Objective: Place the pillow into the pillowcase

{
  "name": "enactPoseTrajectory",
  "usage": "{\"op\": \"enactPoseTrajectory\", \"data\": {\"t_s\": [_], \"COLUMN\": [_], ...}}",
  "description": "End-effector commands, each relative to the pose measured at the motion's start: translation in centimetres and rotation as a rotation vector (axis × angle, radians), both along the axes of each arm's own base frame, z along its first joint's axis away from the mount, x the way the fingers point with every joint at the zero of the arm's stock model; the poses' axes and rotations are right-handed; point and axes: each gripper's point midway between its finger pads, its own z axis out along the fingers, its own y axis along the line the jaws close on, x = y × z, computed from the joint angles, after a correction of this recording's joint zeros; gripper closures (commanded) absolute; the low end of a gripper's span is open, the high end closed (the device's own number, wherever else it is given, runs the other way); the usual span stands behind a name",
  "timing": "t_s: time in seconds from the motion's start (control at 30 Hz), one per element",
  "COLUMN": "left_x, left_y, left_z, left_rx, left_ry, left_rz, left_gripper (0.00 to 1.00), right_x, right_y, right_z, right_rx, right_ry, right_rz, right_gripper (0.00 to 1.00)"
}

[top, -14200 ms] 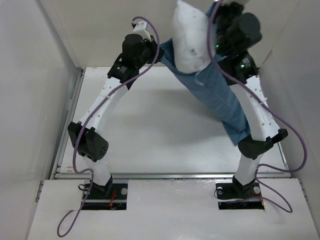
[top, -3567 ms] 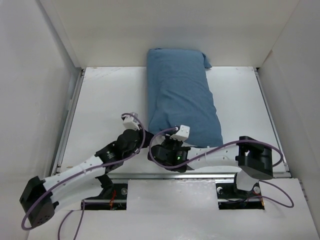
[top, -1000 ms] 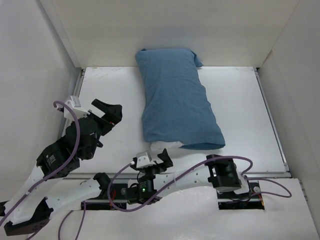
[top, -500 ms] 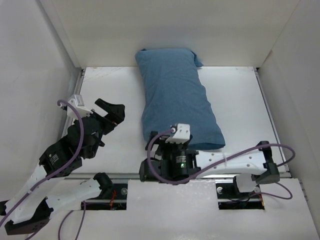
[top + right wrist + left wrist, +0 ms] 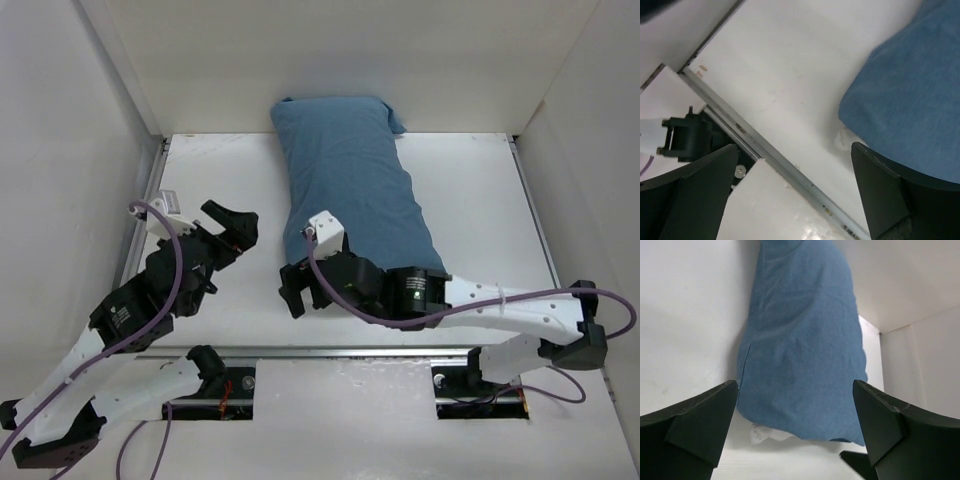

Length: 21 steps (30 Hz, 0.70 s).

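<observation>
The slate-blue pillowcase (image 5: 350, 190) lies stuffed and plump on the white table (image 5: 490, 200), running from the back wall toward the near edge. The pillow is almost wholly inside it. Only a small white corner (image 5: 765, 432) pokes out of the near open end, also seen as a white corner (image 5: 842, 140) in the right wrist view. My left gripper (image 5: 228, 228) hovers open to the left of the pillowcase (image 5: 800, 340), holding nothing. My right gripper (image 5: 300, 290) stands open over the table at the pillowcase's near left corner (image 5: 905, 110), also holding nothing. The top view hides the white corner behind the right arm.
White walls close the table in on the left (image 5: 90, 150), back (image 5: 330, 60) and right (image 5: 590, 150). A metal rail (image 5: 340, 350) runs along the near edge; in the right wrist view, the rail (image 5: 780, 165) has a black mount (image 5: 685, 137) beside it.
My right arm has swung up from the near rail, so its gripper now hangs over the pillowcase's near end. The left gripper has drifted slightly right. The pillowcase has not moved.
</observation>
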Motion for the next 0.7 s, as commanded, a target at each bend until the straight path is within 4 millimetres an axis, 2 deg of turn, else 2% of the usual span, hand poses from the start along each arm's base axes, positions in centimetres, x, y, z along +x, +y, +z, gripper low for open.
{"op": "enactPoseTrajectory", "data": {"t_s": [0.0, 0.03, 0.07, 0.1, 0.13, 0.17, 0.2, 0.23, 0.27, 0.3, 0.33, 0.37, 0.4, 0.43, 0.5, 0.53, 0.6, 0.67], "left_x": [-0.3, -0.5, -0.7, -0.9, -1.1, -1.4, -1.6, -1.7, -2.1, -2.6, -2.9, -3.2, -4.1, -4.4, -4.9, -5.7, -6.1, -6.3], "left_y": [-0.4, -0.4, -0.8, -1.0, -1.2, -1.8, -2.2, -2.4, -2.3, -2.8, -3.1, -3.4, -3.7, -4.0, -4.2, -4.5, -4.9, -5.5], "left_z": [-2.0, -2.7, -4.0, -5.0, -6.2, -8.5, -9.7, -10.9, -12.4, -14.6, -15.5, -16.8, -18.9, -19.7, -21.1, -22.5, -23.0, -23.6], "left_rx": [-0.018, -0.024, -0.027, -0.018, -0.011, 0.004, -0.005, -0.002, 0.011, 0.024, 0.011, 0.014, 0.033, 0.014, -0.002, -0.003, -0.043, -0.076], "left_ry": [0.033, 0.052, 0.076, 0.105, 0.135, 0.185, 0.216, 0.244, 0.287, 0.344, 0.373, 0.412, 0.47, 0.494, 0.524, 0.563, 0.56, 0.56], "left_rz": [-0.015, -0.018, -0.034, -0.044, -0.053, -0.072, -0.079, -0.084, -0.082, -0.095, -0.1, -0.108, -0.142, -0.146, -0.157, -0.19, -0.218, -0.241], "left_gripper": [0.01, 0.01, 0.01, 0.01, 0.01, 0.01, 0.01, 0.01, 0.01, 0.01, 0.01, 0.01, 0.03, 0.06, 0.12, 0.15, 0.19, 0.21], "right_x": [-0.6, -1.3, -2.0, -1.7, -0.6, 0.3, 1.6, 4.6, 5.8, 6.6, 6.3, 5.9, 5.8, 5.4, 5.6, 5.9, 6.7, 7.2], "right_y": [-0.3, -0.2, -0.2, -0.5, -0.6, -1.7, -2.4, -3.8, -4.3, -4.6, -4.6, -4.2, -3.5, -3.3, -3.2, -3.3, -3.9, -3.5], "right_z": [0.6, 2.5, 1.9, 1.0, 0.4, -1.6, -2.2, -1.5, -3.0, -3.5, -4.6, -5.9, -6.5, -7.5, -9.5, -10.1, -11.4, -12.2], "right_rx": [-0.051, 0.036, 0.033, 0.033, -0.011, -0.114, -0.174, -0.229, -0.293, -0.324, -0.356, -0.389, -0.404, -0.417, -0.488, -0.524, -0.573, -0.591], "right_ry": [-0.156, -0.186, -0.191, -0.149, -0.148, -0.104, -0.095, -0.152, -0.157, -0.187, -0.191, -0.182, -0.188, -0.169, -0.171, -0.195, -0.215, -0.247], "right_rz": [0.253, 0.347, 0.458, 0.506, 0.452, 0.383, 0.3, 0.114, 0.041, 0.007, 0.045, 0.101, 0.14, 0.165, 0.192, 0.206, 0.168, 0.168], "right_gripper": [0.0, 0.0, 0.0, 0.0, 0.0, 0.0, 0.0, 0.0, 0.0, 0.0, 0.1, 0.1, 0.1, 0.03, 0.01, 0.04, 0.07, 0.12]}}
